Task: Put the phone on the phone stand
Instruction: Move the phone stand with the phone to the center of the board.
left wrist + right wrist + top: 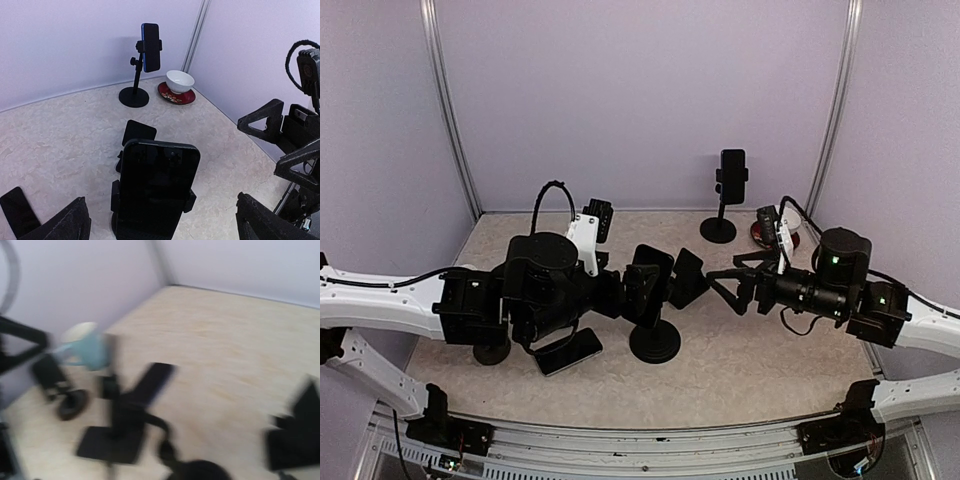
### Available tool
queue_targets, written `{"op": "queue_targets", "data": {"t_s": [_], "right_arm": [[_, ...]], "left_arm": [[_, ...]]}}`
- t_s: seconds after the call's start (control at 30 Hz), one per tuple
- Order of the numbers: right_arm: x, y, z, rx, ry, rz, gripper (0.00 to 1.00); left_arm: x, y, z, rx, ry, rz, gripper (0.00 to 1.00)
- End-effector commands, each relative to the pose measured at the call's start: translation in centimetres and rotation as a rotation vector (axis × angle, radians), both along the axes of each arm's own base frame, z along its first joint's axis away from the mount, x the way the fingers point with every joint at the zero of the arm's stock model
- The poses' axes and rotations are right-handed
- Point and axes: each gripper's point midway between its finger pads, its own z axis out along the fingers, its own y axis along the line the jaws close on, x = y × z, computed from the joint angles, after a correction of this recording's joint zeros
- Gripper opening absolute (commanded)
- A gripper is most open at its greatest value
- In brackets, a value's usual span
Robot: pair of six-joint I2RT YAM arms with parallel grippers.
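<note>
A black phone [159, 175] stands upright in the clamp of a black phone stand [189, 202]. In the top view the phone [650, 276] sits above the stand's round base [655, 343]. My left gripper [162, 227] is open, its fingertips [65, 225] on either side of the phone and apart from it; it also shows in the top view [628, 292]. My right gripper [734, 287] is open and empty just right of the stand. The right wrist view is blurred by motion; one of its fingers [295, 435] shows at the right.
A second black holder [687, 277] stands just behind the stand. Another phone [570, 352] lies flat at front left. A far stand [718, 230] holds a blue-edged phone [150, 47]. A white bowl [180, 80] sits on a red plate [176, 96] by the right wall.
</note>
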Motion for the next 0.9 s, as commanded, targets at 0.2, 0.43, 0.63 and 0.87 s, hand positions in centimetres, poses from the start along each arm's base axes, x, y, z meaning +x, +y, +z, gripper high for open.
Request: {"op": "queue_targets", "data": {"t_s": [0.2, 0.43, 0.63, 0.87], "right_arm": [[2.4, -6.2, -6.0, -0.154, 0.028, -0.256, 1.00], [2.4, -6.2, -8.7, -0.209, 0.026, -0.229, 1.00], [2.5, -6.4, -10.1, -0.223, 0.035, -0.222, 1.00], [2.6, -6.6, -10.4, -0.218, 0.042, -0.222, 1.00]], "left_arm": [[1.4, -2.9, -0.7, 0.053, 0.044, -0.072, 0.99], [3.0, -3.7, -1.3, 0.110, 0.047, -0.115, 0.99], [4.0, -4.5, -2.2, 0.175, 0.054, -0.166, 0.99], [5.3, -4.2, -2.8, 0.223, 0.068, -0.144, 0.99]]}}
